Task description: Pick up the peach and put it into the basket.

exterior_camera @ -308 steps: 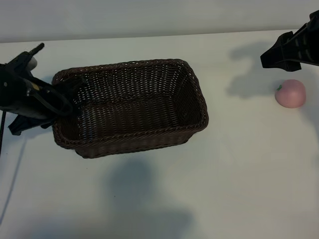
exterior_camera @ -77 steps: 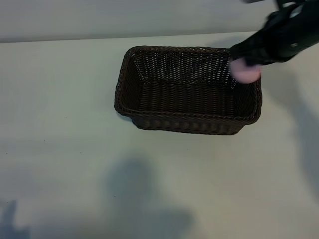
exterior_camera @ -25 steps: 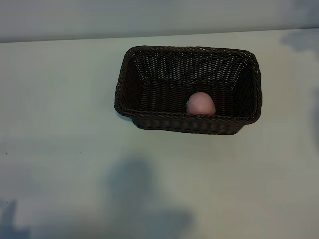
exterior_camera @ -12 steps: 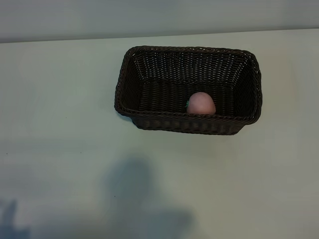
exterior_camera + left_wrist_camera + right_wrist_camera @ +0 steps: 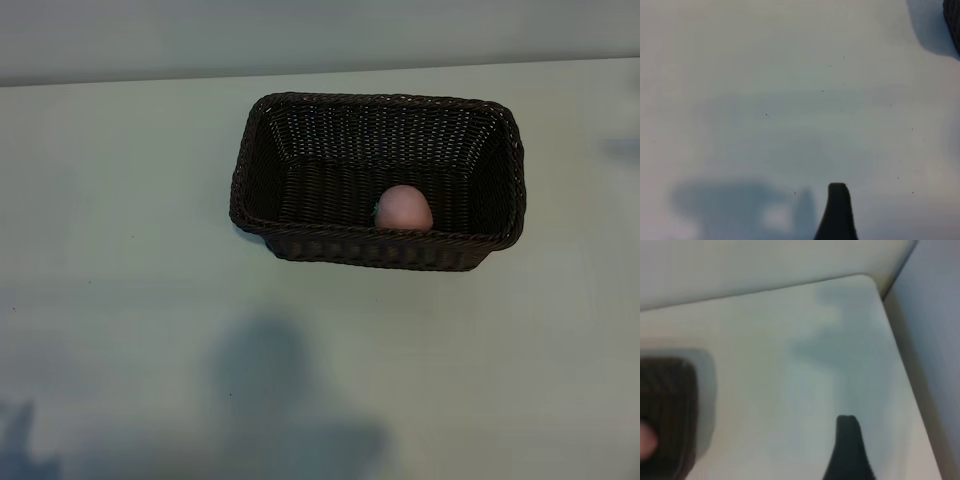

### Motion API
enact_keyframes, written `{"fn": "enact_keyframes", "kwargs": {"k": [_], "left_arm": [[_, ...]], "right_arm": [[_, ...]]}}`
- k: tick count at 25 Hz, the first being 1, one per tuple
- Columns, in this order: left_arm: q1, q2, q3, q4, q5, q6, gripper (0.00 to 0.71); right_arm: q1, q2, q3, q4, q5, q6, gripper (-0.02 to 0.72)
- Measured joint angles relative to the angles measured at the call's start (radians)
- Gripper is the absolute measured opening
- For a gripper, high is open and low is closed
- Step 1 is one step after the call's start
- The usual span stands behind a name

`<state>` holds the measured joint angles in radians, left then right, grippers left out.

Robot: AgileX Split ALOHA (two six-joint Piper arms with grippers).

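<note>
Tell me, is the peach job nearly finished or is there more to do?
It looks finished. The peach lies inside the basket, against its near wall, and nothing is touching it. Nothing is in hand: neither arm shows in the exterior view, and each wrist view shows only one fingertip over bare table, holding nothing. Nothing seems left to do with the peach.

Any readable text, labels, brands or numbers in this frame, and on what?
None: no words, numbers or signs show in any view. The basket is plain wicker, the peach bears only a green leaf mark, and the table is bare.
</note>
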<state>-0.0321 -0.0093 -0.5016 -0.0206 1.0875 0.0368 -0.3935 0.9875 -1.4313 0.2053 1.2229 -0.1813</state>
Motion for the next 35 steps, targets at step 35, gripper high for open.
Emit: {"fn": "enact_keyframes", "kwargs": {"k": [35], "left_arm": [[0.000,0.000,0.000,0.000,0.000,0.000,0.594]], "right_arm": [[0.234,-0.997,0.824,-0.181,-0.017,0.166,0.545]]}}
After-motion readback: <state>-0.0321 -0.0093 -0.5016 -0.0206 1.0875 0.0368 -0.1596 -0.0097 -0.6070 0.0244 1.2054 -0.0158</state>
